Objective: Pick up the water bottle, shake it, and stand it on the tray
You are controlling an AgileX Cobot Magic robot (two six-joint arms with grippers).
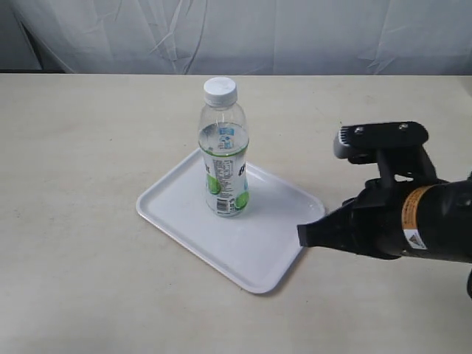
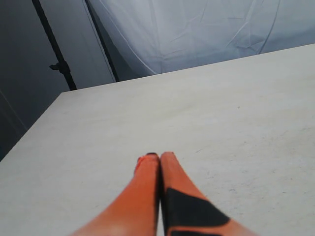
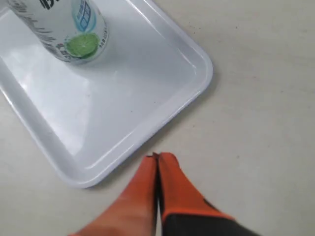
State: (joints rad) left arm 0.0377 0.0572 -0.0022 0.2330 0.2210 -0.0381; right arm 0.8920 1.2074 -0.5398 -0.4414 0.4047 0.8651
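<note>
The water bottle (image 1: 223, 147) stands upright on the white tray (image 1: 265, 243), clear with a white cap and a green-and-white label. In the right wrist view only the bottle's lower part (image 3: 64, 29) shows, on the tray (image 3: 147, 103). My right gripper (image 3: 157, 157) is shut and empty, its orange fingers pressed together over the table just off the tray's rim. In the exterior view the right arm's tip (image 1: 304, 234) sits beside the tray's right corner. My left gripper (image 2: 158, 156) is shut on nothing over bare table; it does not show in the exterior view.
The beige table (image 1: 88, 147) spreads around the tray. A white curtain (image 1: 295, 33) hangs behind the table's far edge. In the left wrist view a dark pole (image 2: 54, 46) stands beyond the table's corner.
</note>
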